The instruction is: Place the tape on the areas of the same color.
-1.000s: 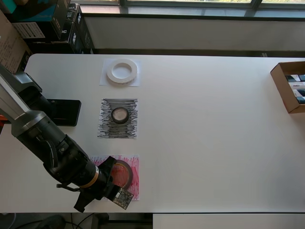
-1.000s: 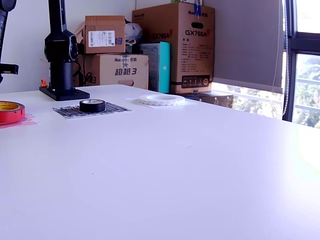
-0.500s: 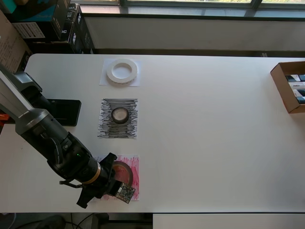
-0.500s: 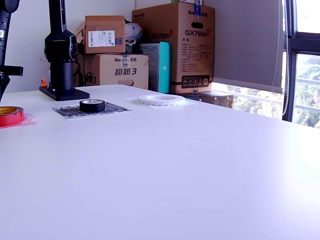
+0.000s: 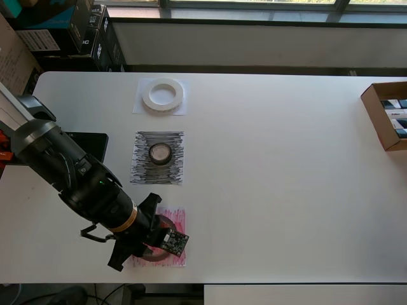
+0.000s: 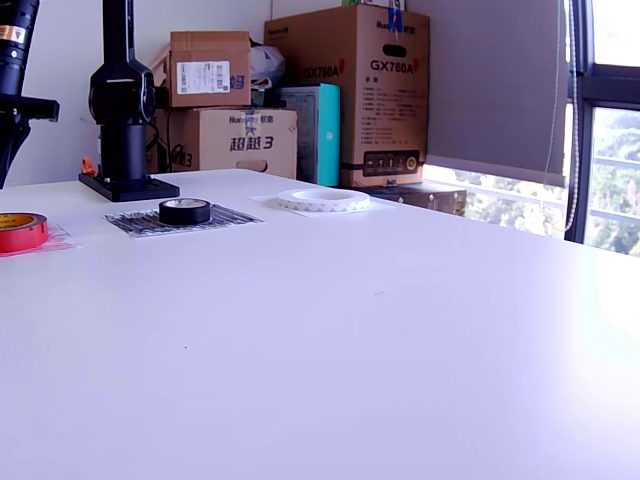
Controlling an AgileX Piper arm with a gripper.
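The dark red roll (image 6: 20,231) lies flat on the red scribbled sheet (image 5: 179,220) near the table's front edge. From above my gripper (image 5: 143,234) hovers over it and hides most of the red roll (image 5: 166,223). The jaws stand part open and hold nothing. At the exterior view's left edge one dark finger (image 6: 8,140) hangs above the roll, clear of it. In the middle, the small black roll (image 5: 159,152) rests on the black scribbled sheet (image 5: 158,171). At the back, the wide white ring (image 5: 163,94) lies on the plain white sheet (image 5: 140,108).
The arm's black base plate (image 5: 86,149) sits on the overhead view's left side of the table. An open cardboard box (image 5: 385,114) stands at the right edge. Stacked cartons (image 6: 345,95) rise behind the table. The red sheet lies close to the table's front edge.
The red roll came down onto the red sheet and was let go. The gripper has since lifted above it and shifted slightly toward the overhead view's right.
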